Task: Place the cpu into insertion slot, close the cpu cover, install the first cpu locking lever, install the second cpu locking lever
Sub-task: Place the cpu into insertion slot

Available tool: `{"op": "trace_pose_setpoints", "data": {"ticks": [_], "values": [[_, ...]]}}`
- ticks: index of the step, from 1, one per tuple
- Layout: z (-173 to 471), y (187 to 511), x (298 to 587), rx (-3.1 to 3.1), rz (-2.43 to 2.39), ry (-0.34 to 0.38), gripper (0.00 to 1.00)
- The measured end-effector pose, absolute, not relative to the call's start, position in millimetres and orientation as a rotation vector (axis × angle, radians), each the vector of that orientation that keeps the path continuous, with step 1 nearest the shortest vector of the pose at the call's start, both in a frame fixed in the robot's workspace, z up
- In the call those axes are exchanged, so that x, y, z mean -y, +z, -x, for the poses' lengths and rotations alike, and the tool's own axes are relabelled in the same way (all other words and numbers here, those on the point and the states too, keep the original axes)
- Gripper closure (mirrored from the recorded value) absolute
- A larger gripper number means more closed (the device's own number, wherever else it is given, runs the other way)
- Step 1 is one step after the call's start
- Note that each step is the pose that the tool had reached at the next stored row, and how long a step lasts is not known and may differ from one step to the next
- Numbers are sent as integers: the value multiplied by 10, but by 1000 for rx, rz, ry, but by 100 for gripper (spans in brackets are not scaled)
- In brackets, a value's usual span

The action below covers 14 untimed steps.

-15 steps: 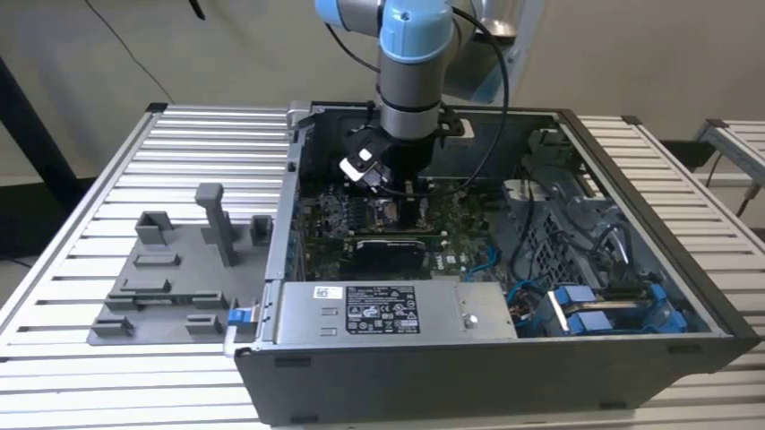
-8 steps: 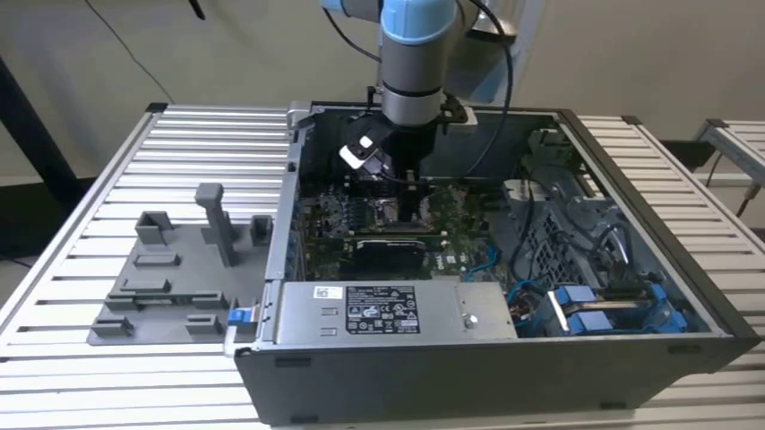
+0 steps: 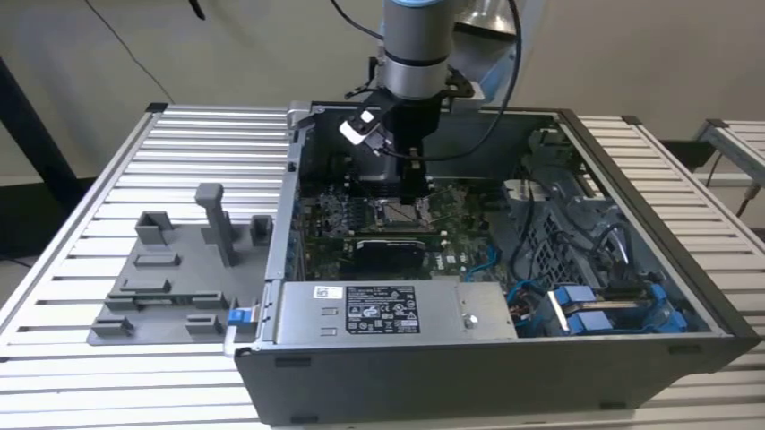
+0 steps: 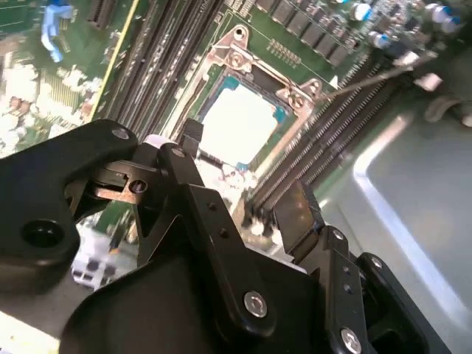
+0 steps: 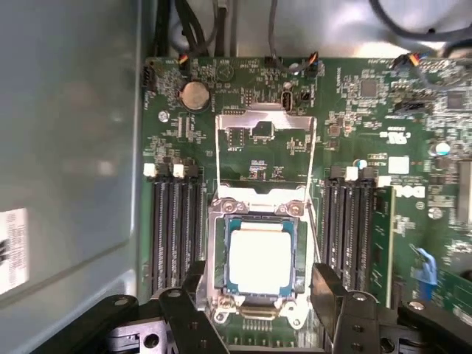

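The cpu (image 5: 258, 254) lies flat in the insertion slot (image 5: 218, 251), its pale metal top showing; it also shows in the second wrist view as the cpu (image 4: 240, 122). The cpu cover (image 5: 221, 158) is swung open and rests back over the green board beyond the slot. A thin locking lever (image 4: 376, 74) stands out beside the socket. My gripper (image 5: 259, 284) hovers just above the slot, open, with one black finger (image 5: 195, 284) on each side of the chip and nothing held. In the exterior view the gripper (image 3: 400, 184) reaches down into the open computer case over the slot (image 3: 400, 212).
Memory slots (image 5: 173, 236) flank the socket on both sides. A grey metal box with a white label (image 3: 371, 309) sits at the case's front, with blue connectors (image 3: 597, 309) on the exterior view's right. A grey fixture plate (image 3: 179, 278) lies outside the case on the exterior view's left.
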State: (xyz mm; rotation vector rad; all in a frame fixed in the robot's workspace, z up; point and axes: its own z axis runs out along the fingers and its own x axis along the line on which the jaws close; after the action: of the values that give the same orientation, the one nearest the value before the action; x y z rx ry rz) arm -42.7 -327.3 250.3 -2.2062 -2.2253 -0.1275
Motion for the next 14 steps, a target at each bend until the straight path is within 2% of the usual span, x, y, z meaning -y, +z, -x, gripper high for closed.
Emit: {"op": "trace_pose_setpoints", "data": {"ticks": [4,14], "values": [[427,2652,3273,2225,2207,-127,32],[427,2664,3273,2225,2207,-127,34]]}}
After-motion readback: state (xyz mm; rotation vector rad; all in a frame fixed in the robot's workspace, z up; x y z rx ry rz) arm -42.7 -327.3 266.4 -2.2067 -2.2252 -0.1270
